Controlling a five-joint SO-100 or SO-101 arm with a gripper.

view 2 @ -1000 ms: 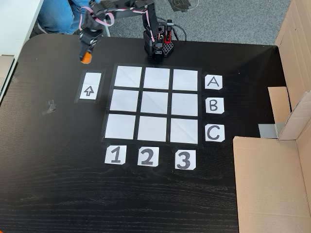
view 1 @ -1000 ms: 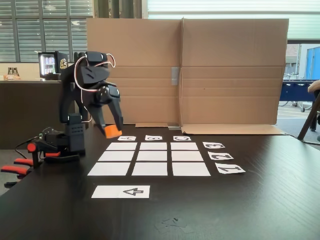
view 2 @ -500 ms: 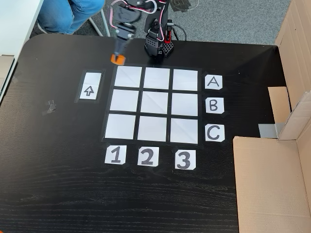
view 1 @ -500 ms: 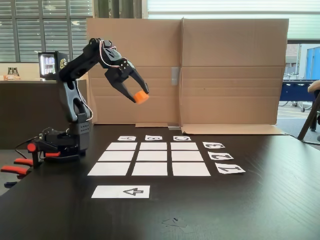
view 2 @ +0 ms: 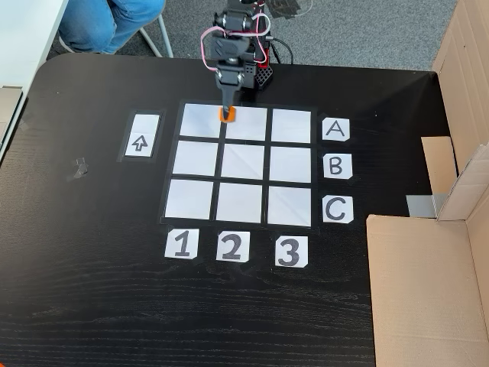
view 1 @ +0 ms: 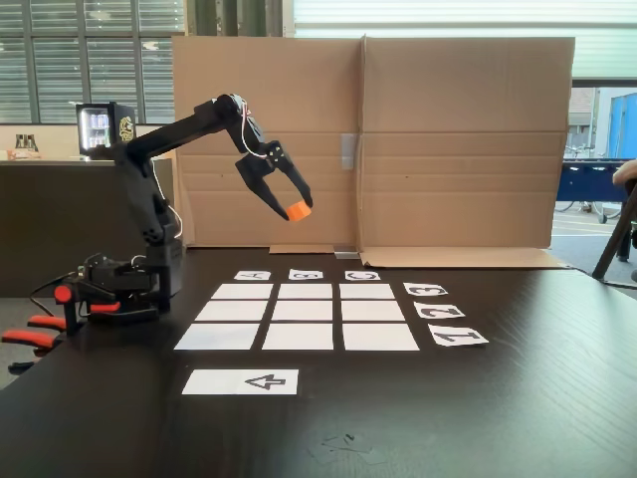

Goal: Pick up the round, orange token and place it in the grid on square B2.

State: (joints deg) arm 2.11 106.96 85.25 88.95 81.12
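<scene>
— Where is the token?

— In a fixed view from the side the token (view 1: pixel 298 210) sits left of centre in the upper half of the frame, well above the table (view 1: pixel 518 398). The gripper (view 1: pixel 296 209) pinches it between its two dark fingers, with the cardboard wall (view 1: pixel 448 139) behind.

— And from above?

— In a fixed view from above the token (view 2: pixel 228 115) shows near the top centre of the frame, over the top row of the grid (view 2: pixel 241 164), about on the seam between the upper-left sheet and the upper-middle sheet. The gripper (view 2: pixel 228 114) points down the frame from the arm's base (view 2: pixel 248 76) at the top edge of the table.

— Is the middle square covered?

— Square B2 (view 2: pixel 244 163) lies bare in the centre of the grid in the view from above, well below the token in the frame. From the side, square B2 (view 1: pixel 304 311) is the middle sheet, low in the frame and well under the raised token.

— What else lies on the table?

— The letter cards (view 2: pixel 336 166) run down the right of the grid in the view from above, the number cards (view 2: pixel 231 248) run along its lower edge, and a strip with an arrow (view 2: pixel 142 136) lies to its left. A person's knees in blue jeans (view 2: pixel 107 19) show at the upper left.
</scene>
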